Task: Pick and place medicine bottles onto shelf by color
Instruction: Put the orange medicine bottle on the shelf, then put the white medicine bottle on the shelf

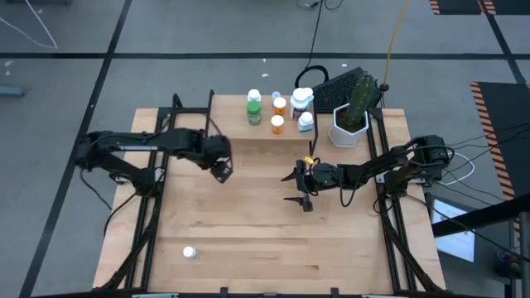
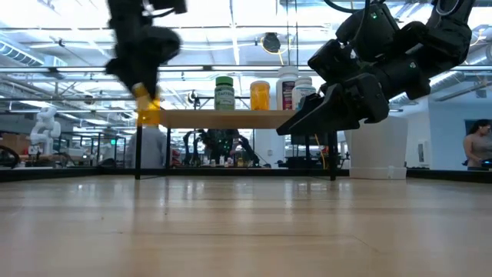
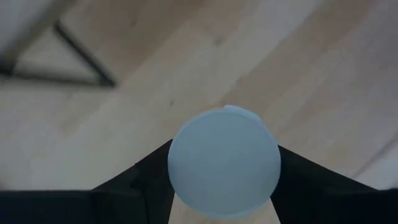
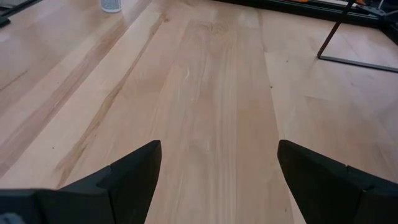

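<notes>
Two grippers are over the table. The left gripper (image 1: 221,168) hangs above the tabletop (image 1: 248,215) near the shelf's left front corner, and its fingers (image 3: 134,183) are clamped on a bottle (image 3: 224,162) whose round white cap fills the space between them in the left wrist view. In the low view the same bottle shows an orange body (image 2: 147,108) under the dark arm, lifted to about the height of the shelf board.

Just beyond that gripper stands the shelf (image 1: 236,132), a light-wood board on thin black legs. On it, further from the gripper, are a green bottle (image 1: 254,108), two orange bottles (image 1: 280,105) (image 1: 277,124) and several white bottles (image 1: 301,101) clustered toward the board's right end.

The right gripper (image 1: 300,189) sits off to the side of the left one, low above the middle of the table, with its fingers (image 4: 134,171) spread wide and nothing between them. Behind it, past the shelf's right end, stands a white pot with a cactus (image 1: 352,116).

Well away from both grippers, near the front left of the table, one small white bottle (image 1: 190,252) stands alone on the wood
</notes>
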